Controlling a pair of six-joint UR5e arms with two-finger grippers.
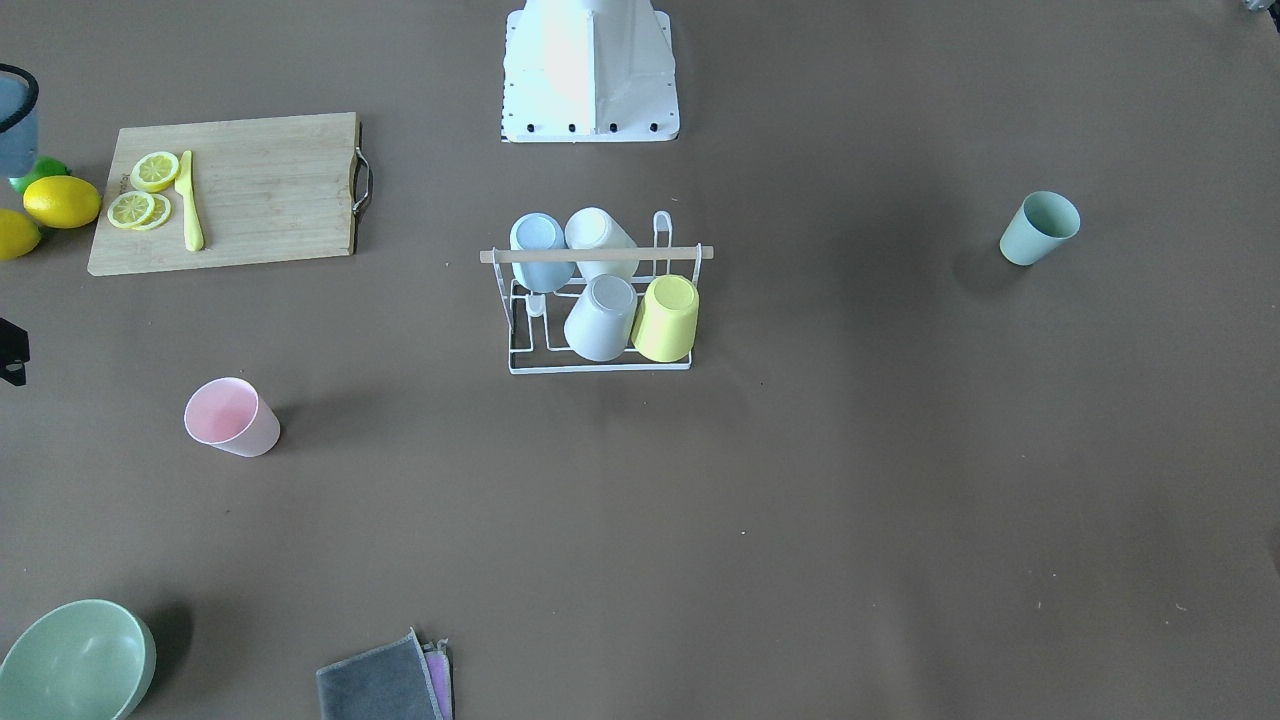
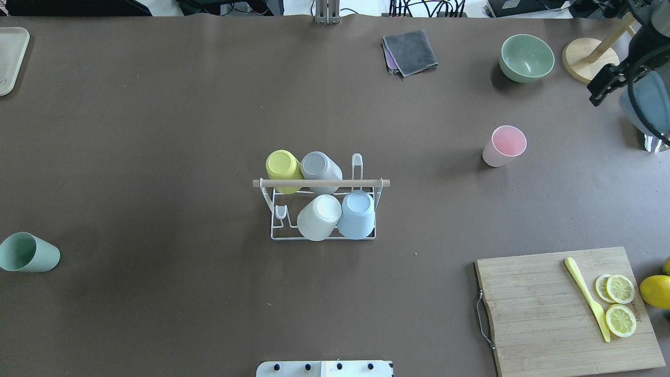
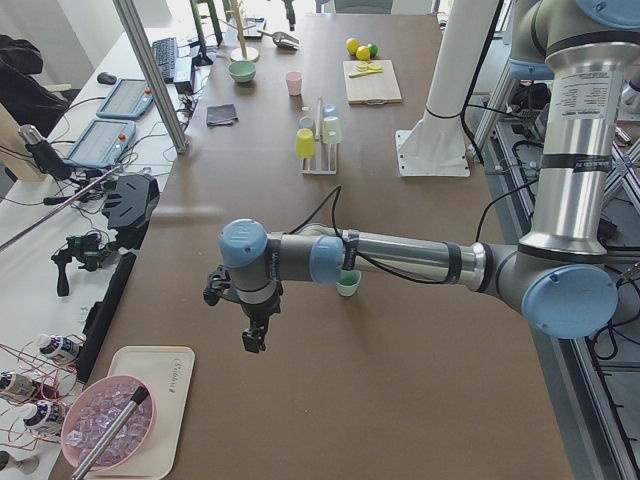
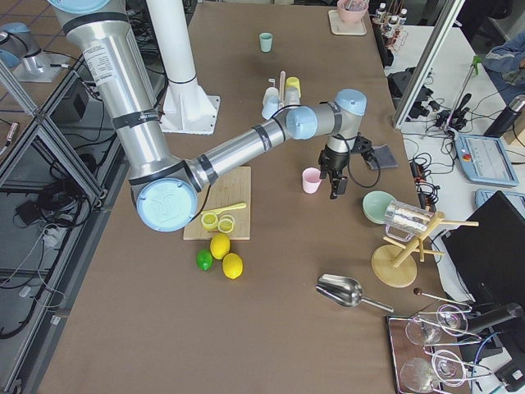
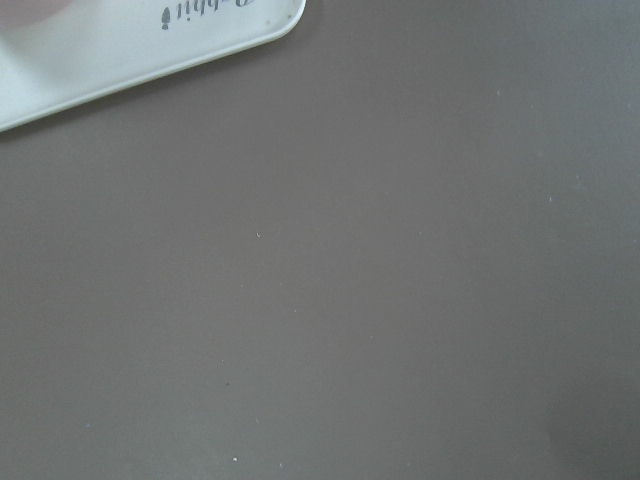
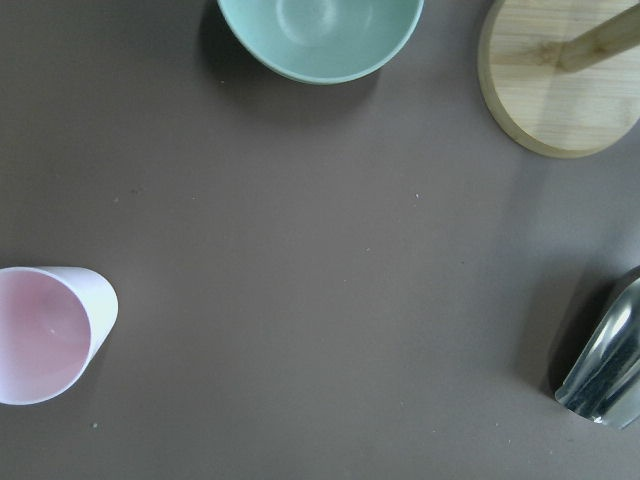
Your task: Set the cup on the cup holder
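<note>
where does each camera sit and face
Front: across table, facing robot base, rack centred.
Overhead: behind robot, down; right arm at edge.
Left side: table end; left arm near.
Right side: opposite end; right arm near.
Left wrist: down at tray corner; no arm.
Right wrist: down at pink cup; no arm.
Shared: rack, first two.

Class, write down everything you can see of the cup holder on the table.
The cup holder is a white wire rack with a light wooden rod across its top. It stands upright in the middle of the table. Four cups sit upside down on it: a yellow cup and a grey cup in one row, a cream cup and a blue cup in the other. One prong in each row is bare.
</note>
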